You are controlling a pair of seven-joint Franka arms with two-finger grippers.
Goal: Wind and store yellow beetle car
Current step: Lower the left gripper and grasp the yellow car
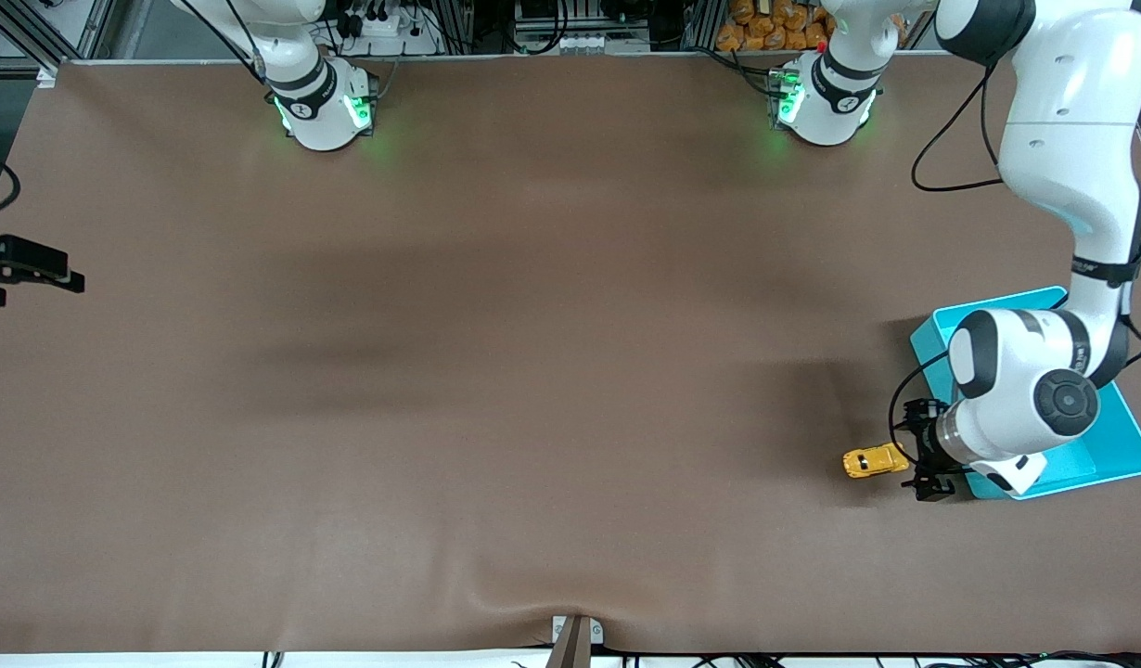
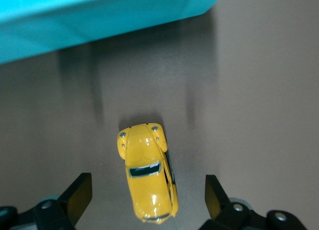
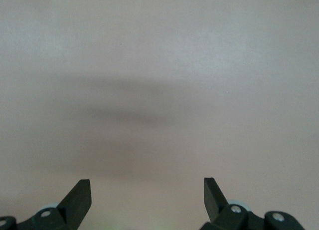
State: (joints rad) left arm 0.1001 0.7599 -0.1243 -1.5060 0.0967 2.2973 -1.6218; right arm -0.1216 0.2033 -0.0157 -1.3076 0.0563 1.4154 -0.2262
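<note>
The yellow beetle car (image 1: 875, 460) stands on its wheels on the brown table, beside the turquoise bin (image 1: 1118, 445), at the left arm's end. My left gripper (image 1: 916, 453) is low at the car's end nearest the bin. It is open and holds nothing. In the left wrist view the car (image 2: 148, 177) lies lengthwise, with one end between the two spread fingertips (image 2: 79, 190) and clear room on both sides. My right gripper (image 3: 147, 187) is open and empty over bare table; it is at the edge of the front view.
The bin's wall (image 2: 75, 20) fills one edge of the left wrist view, a short way past the car's nose. The left arm's wrist hangs over the bin. My right gripper (image 1: 28, 263) juts in at the right arm's end of the table.
</note>
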